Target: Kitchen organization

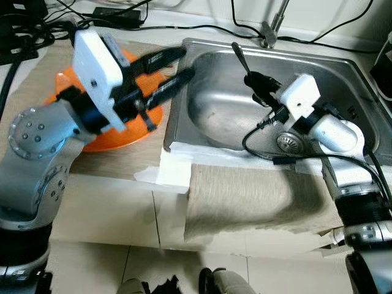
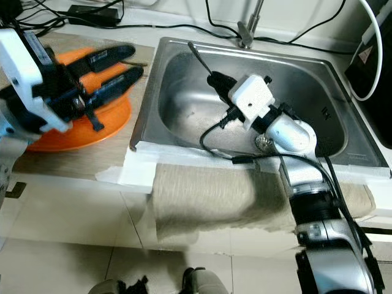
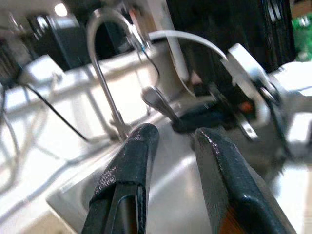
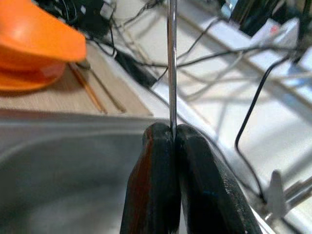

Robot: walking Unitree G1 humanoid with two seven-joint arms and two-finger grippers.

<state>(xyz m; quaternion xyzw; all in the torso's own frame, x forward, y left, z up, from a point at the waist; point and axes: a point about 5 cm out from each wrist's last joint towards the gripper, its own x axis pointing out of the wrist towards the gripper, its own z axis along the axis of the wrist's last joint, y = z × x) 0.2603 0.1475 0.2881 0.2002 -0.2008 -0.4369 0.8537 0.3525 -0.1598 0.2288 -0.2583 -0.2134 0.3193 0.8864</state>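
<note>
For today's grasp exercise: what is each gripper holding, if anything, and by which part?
The right gripper pinches a thin metal utensil low on its slim handle, above the sink; its working end cannot be made out. The left gripper, open above the orange dish, holds nothing.

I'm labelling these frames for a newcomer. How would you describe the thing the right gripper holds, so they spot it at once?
Find the steel sink. Above its basin the right gripper is shut on a thin metal utensil handle that slants up to the left of the faucet. It is the one slim shiny rod there, unlike the black cables behind.

utensil [image 4: 171, 58] top cut off, faucet [image 3: 105, 73] blurred
</note>
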